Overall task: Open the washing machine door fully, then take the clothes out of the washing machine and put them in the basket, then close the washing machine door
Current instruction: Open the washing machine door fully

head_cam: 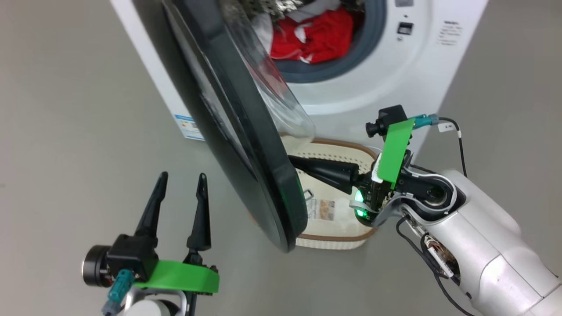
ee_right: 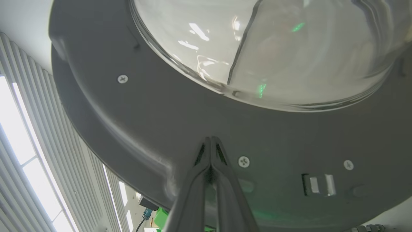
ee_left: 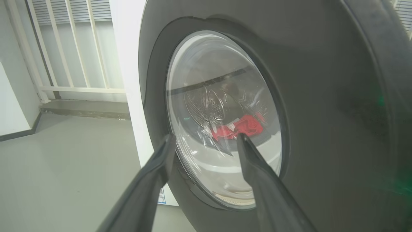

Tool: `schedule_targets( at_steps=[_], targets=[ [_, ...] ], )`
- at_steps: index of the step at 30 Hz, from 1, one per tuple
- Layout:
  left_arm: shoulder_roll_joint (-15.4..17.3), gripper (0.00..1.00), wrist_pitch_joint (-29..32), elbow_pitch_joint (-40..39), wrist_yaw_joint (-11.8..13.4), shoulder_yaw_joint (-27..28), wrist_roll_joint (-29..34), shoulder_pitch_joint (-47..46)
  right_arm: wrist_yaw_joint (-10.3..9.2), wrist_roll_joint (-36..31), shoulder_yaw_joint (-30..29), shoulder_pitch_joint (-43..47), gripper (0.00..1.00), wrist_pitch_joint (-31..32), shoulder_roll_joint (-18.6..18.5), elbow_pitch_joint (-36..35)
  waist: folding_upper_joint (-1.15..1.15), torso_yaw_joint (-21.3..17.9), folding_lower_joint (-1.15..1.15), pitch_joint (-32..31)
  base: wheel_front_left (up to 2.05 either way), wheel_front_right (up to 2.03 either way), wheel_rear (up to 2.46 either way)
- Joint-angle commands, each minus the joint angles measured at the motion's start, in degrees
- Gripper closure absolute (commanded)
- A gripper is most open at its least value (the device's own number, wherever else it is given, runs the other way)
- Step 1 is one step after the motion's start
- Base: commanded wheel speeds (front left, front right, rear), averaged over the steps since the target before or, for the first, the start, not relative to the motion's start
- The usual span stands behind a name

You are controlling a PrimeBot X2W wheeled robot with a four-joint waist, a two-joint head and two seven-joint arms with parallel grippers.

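Note:
The washing machine door point(head_cam: 228, 131) stands partly open and edge-on, its black rim slanting down to the right and its glass bowl bulging right. Behind it, the white washing machine point(head_cam: 373, 87) holds red clothes point(head_cam: 316, 37) in its drum. The cream basket point(head_cam: 347, 145) sits on the floor below the opening. My right gripper point(head_cam: 295, 161) is shut and empty, tips against the door's grey inner face point(ee_right: 154, 122), just below the bowl point(ee_right: 257, 48). My left gripper point(head_cam: 182, 180) is open at the lower left, outside the door, clear of it. Through the door's window point(ee_left: 222, 96), past my left gripper point(ee_left: 204, 138), the clothes point(ee_left: 239, 129) show.
Grey floor point(head_cam: 66, 109) spreads wide to the left of the door. A white railing point(ee_left: 64, 48) and a low step lie beyond the machine's side. The door's latch point(ee_right: 317, 185) sits on the inner face to the right of my right gripper point(ee_right: 210, 139).

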Motion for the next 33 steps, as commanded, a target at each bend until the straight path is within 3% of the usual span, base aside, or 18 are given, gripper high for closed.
schedule_targets(
  at_steps=[1,21,33],
  targets=[
    [1.04,0.0,-0.26,-1.07,-0.04,2.13,0.11,0.29,0.22,0.88,0.64,0.97,1.0,-0.2,1.42,-1.54,0.0,2.08,0.0,-1.56,0.0,0.0,0.0],
    [0.97,0.0,-0.26,-0.8,0.41,2.07,-0.78,2.16,0.22,1.59,3.79,2.05,1.0,-1.0,2.48,0.46,0.0,11.73,0.0,-4.3,0.0,0.0,0.0],
    [1.11,0.0,-0.26,-2.31,1.02,2.98,-1.09,3.81,0.22,1.24,5.95,0.7,1.0,-0.94,3.87,2.06,0.0,13.08,0.0,-3.86,0.0,0.0,0.0]
  ],
)
